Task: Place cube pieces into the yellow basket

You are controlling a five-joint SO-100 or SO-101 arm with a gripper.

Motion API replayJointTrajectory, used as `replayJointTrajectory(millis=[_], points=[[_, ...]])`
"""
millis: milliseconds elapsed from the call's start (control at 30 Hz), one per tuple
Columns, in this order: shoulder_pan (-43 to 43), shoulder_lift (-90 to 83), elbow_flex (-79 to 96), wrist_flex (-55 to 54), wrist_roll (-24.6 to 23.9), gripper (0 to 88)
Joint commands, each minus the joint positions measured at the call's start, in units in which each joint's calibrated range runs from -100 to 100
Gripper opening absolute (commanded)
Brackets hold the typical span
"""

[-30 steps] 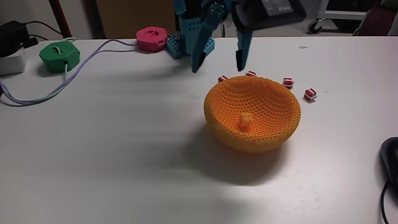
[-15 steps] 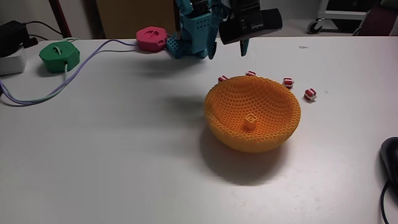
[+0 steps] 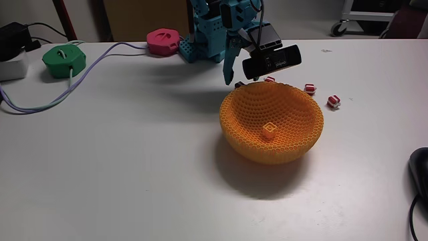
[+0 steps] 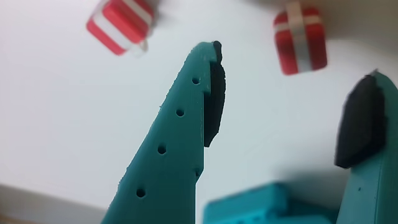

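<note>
The arm leans down behind the basket (image 3: 272,124), gripper (image 4: 292,59) spread open over two cubes (image 4: 300,38); it has dropped lower than before.

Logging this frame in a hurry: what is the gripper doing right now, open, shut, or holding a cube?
Gripper: open and holding nothing; its fingers hang apart above the table near two red-and-white cubes.

teal arm, perforated claw (image 4: 289,99) fingers, black pads (image 4: 215,99), black wrist camera (image 3: 271,60).
</note>
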Motion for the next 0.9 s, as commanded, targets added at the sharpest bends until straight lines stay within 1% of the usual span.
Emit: replayJointTrajectory(millis=[0,167,333,700,867], points=[[0.45,-0.08,0.16,-2.09,0.83,30.7],[3.8,-0.17,1.7,-4.35,4.1,31.0],[6.78,-0.74,1.99,-4.18,7.23,30.9],[7.06,-0.74,3.72,-4.61,8.79,29.4],[7.16,-0.74,6.13,-7.39,8.99,24.5]])
